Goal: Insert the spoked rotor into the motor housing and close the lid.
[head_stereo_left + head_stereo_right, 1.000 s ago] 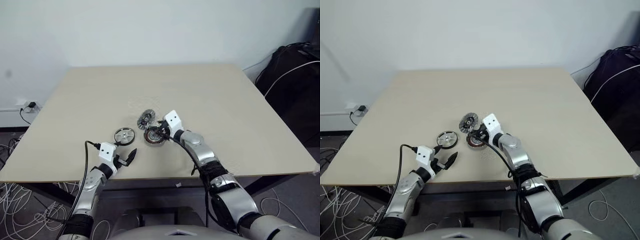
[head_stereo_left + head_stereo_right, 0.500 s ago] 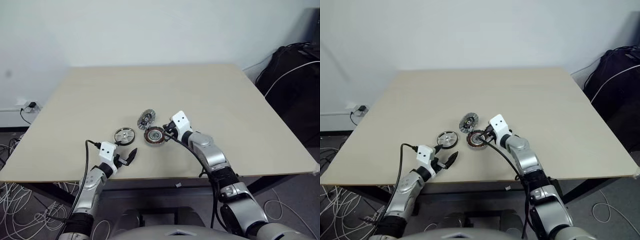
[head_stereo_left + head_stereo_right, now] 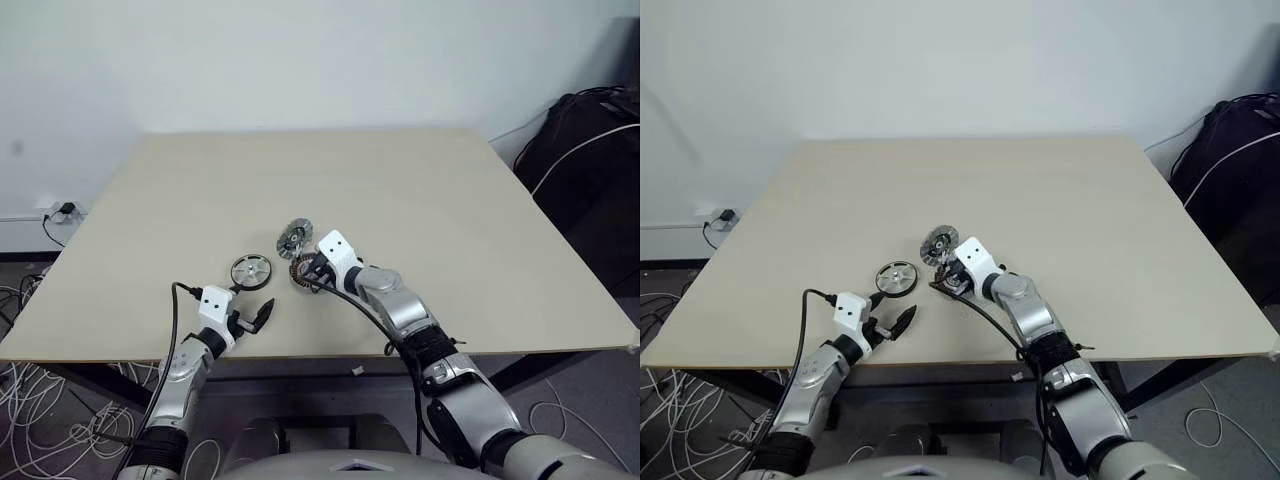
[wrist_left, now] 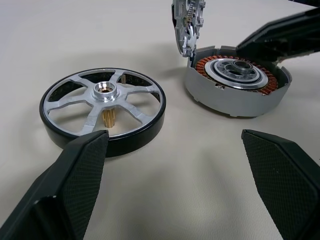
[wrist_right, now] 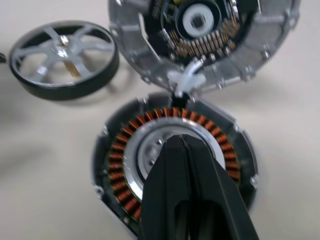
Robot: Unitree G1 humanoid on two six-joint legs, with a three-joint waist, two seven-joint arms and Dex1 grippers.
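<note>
The spoked rotor [image 3: 250, 271] lies flat on the table, a silver wheel in a black rim [image 4: 102, 111]. To its right sits the motor housing [image 4: 235, 85], with copper windings [image 5: 125, 165] around a pale centre. The lid [image 3: 293, 238] stands tilted up at the housing's far edge, its inner side [image 5: 205, 35] facing the housing. My right gripper [image 5: 182, 142] is shut, with its tips on the housing's centre and nothing between them. My left gripper [image 4: 172, 142] is open just short of the rotor and housing, touching neither.
The parts sit near the front middle of a beige table [image 3: 420, 190]; its front edge [image 3: 300, 352] runs close behind my left gripper. A black bag [image 3: 590, 150] stands beyond the right side, and cables [image 3: 40, 400] lie on the floor at the left.
My right gripper has closed its fingers and tipped downward, its tips now on the housing's centre. Left arm, rotor and lid have not moved.
</note>
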